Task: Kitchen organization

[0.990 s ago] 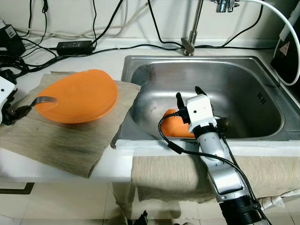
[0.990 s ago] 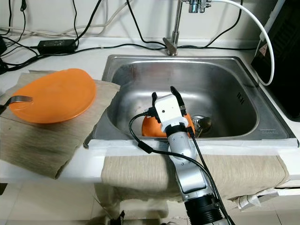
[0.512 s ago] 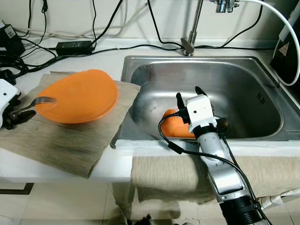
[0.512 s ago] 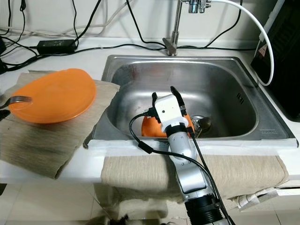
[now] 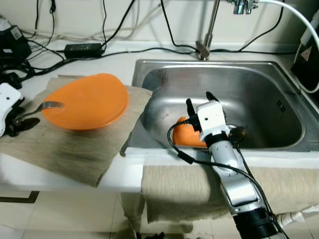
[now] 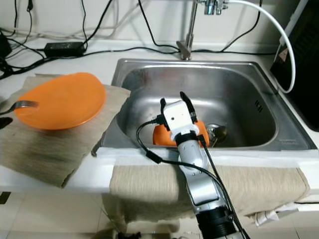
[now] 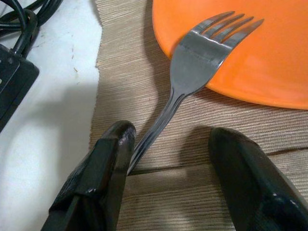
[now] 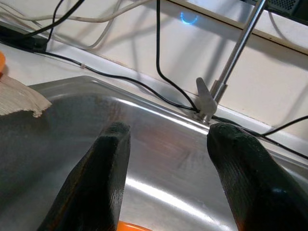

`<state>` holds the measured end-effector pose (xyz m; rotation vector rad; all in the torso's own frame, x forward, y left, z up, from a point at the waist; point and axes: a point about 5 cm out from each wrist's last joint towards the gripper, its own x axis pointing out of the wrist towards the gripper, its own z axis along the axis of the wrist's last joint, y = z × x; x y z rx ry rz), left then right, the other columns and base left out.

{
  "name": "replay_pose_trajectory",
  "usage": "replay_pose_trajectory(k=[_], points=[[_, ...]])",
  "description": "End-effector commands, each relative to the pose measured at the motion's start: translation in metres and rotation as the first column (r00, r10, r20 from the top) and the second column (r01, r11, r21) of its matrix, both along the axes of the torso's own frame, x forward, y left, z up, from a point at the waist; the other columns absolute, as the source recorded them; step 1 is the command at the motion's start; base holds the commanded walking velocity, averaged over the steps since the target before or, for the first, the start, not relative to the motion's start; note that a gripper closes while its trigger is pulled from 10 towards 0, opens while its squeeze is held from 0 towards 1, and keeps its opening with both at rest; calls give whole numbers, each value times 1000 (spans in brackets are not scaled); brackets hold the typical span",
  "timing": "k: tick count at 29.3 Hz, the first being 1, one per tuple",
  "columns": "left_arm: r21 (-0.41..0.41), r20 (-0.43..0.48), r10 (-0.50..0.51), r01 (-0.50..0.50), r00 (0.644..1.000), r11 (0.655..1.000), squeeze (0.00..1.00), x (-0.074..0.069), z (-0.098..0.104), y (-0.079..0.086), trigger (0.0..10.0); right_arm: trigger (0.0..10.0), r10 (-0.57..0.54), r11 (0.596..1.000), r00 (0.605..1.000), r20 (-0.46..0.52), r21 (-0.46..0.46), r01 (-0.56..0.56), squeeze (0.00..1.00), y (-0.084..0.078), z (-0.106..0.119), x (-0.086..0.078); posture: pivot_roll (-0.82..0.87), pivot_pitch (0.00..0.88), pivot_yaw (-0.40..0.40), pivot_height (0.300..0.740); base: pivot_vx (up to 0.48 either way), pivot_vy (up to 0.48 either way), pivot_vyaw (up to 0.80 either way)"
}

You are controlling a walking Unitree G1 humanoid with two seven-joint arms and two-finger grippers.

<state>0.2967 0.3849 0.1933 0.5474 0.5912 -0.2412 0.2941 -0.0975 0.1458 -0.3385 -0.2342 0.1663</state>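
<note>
The sink [image 5: 279, 89] was taken as the landmark. Left of it, on the worktop [image 5: 75, 59], a beige cloth [image 5: 75, 149] carried an orange plate [image 5: 85, 101]. A fork [image 7: 192, 72] was seen with its tines resting on the plate's rim and its handle running down onto the cloth. The left tool [image 7: 171, 159] was spread, one finger touching the fork's handle, nothing pinched. Over the sink, the right tool [image 5: 199, 99] was held spread above an orange bowl [image 5: 185, 135], with the faucet [image 8: 219, 86] ahead.
</note>
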Motion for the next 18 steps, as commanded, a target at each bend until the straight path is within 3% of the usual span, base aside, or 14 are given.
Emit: replay_pose_trajectory(k=[1, 10, 13, 18], points=[[1, -73, -18, 18, 997, 1000, 0, 0, -15, -4, 10000, 10000, 5, 1000, 1000, 2, 6, -5, 0, 1, 1, 2, 168, 14, 32, 740, 0, 0, 0], [-39, -150, -36, 30, 988, 999, 0, 11, -29, -17, 10000, 10000, 4, 1000, 1000, 3, 7, -4, 0, 1, 1, 2, 159, 18, 29, 740, 0, 0, 0], [-67, -191, -39, 27, 981, 997, 0, 11, -34, -19, 10000, 10000, 4, 1000, 1000, 4, 5, -4, 0, 0, 2, 2, 154, 19, 28, 740, 0, 0, 0], [-45, -257, -36, 25, 966, 999, 0, 9, -42, -18, 10000, 10000, 0, 1000, 1000, 7, 1, 0, 0, -1, 2, 2, 141, 21, 35, 740, 0, 0, 0]])
